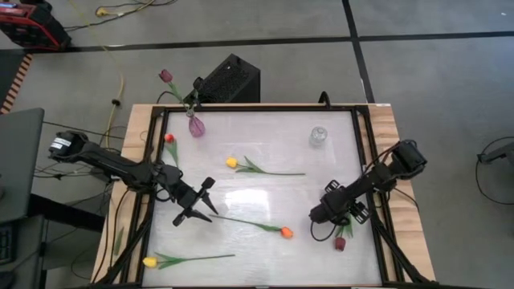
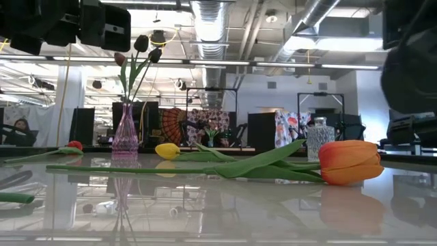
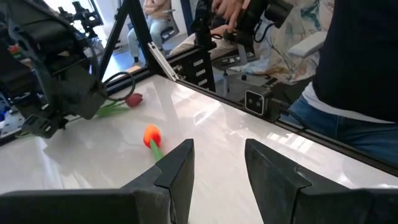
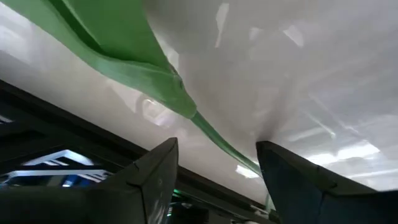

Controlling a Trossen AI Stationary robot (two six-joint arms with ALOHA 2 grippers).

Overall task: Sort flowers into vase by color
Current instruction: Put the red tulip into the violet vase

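Note:
My left gripper [image 1: 206,201] [image 3: 217,163] is open, high over the table, just off the stem end of an orange tulip [image 1: 285,233] [image 3: 151,134] [image 2: 349,162] that lies flat. My right gripper [image 1: 316,215] [image 4: 217,149] is open and down at the table. Its fingers stand on either side of the green stem [image 4: 214,134] of a maroon tulip [image 1: 340,242] [image 3: 133,99], without closing on it. A pink vase [image 1: 195,125] [image 2: 125,137] holds maroon tulips. Two yellow tulips [image 1: 231,163] [image 1: 149,262] and a red one [image 1: 169,138] lie on the table.
A clear glass vase [image 1: 318,136] [image 2: 319,138] stands near the far right of the table. A black frame [image 1: 365,160] runs around the white top. A black box [image 1: 229,80] sits behind the far edge. People sit beyond the table in the left wrist view.

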